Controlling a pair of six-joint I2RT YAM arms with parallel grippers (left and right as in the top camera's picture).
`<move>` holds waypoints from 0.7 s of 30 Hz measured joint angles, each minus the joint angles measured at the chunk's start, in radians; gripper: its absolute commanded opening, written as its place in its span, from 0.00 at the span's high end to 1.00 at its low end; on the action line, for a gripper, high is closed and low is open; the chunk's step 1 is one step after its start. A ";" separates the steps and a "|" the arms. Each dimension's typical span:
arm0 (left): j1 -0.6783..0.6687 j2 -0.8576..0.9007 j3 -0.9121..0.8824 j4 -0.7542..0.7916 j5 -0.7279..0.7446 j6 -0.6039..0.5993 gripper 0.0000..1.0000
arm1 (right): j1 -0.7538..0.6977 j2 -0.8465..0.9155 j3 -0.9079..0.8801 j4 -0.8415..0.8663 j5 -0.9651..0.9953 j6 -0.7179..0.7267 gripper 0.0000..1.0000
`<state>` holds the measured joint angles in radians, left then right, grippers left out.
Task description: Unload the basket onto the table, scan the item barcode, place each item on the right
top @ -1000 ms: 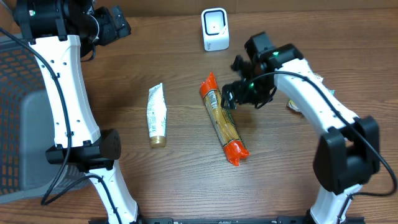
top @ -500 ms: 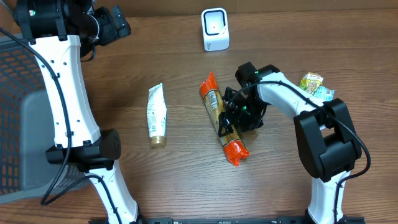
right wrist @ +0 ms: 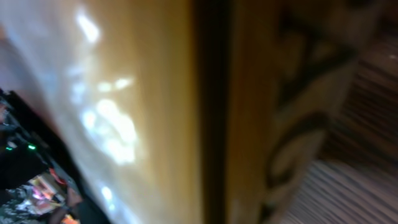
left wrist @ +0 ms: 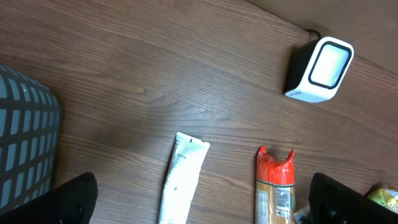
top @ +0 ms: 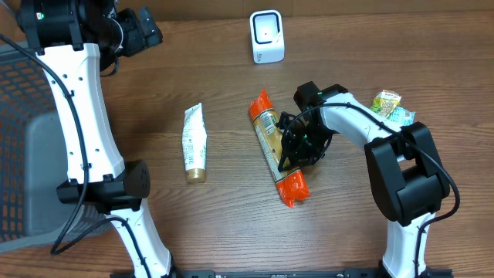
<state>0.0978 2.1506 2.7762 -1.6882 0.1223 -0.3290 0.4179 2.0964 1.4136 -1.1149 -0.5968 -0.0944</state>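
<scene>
**Left arm** (top: 77, 100): long white shells dotted with small dark screw holes, joined by rounded black joint housings (top: 127, 181). A thin black cable (top: 55, 77) runs along the outside. Its fingers (left wrist: 71, 199) are black and blunt.

**Right arm** (top: 355, 123): the same white shell, bulky black joints (top: 405, 181) and a black cable.

mock shop checkout on a wooden table (top: 231, 220). barcode scanner (top: 267, 36) near the far edge, mesh basket (top: 23, 154) at the left edge, tube (top: 194, 143) and packet (top: 267, 126) between.
</scene>
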 measured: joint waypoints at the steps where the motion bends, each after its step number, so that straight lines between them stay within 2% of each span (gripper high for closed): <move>1: 0.000 0.000 0.000 0.000 0.000 0.000 0.00 | 0.000 0.000 0.000 0.000 -0.007 0.006 0.96; 5: 0.000 0.000 0.000 0.000 0.000 0.000 0.00 | 0.001 0.001 0.016 -0.011 -0.006 0.017 0.96; 9: 0.000 0.000 0.000 0.000 0.000 0.000 0.00 | 0.003 0.001 0.070 -0.037 0.083 0.060 0.96; 18: 0.000 0.000 0.000 0.000 0.000 0.000 0.00 | 0.055 -0.097 0.122 -0.048 0.539 0.214 0.96; 19: 0.000 0.000 0.000 0.000 0.000 0.000 0.01 | 0.075 -0.100 0.122 -0.047 0.586 0.227 0.94; 21: 0.000 0.000 0.000 0.000 0.000 0.000 0.01 | 0.115 -0.101 0.122 -0.041 0.658 0.246 0.82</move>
<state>0.0978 2.1506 2.7762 -1.6878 0.1223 -0.3290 0.5327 1.9957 1.5356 -1.1557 0.0612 0.1513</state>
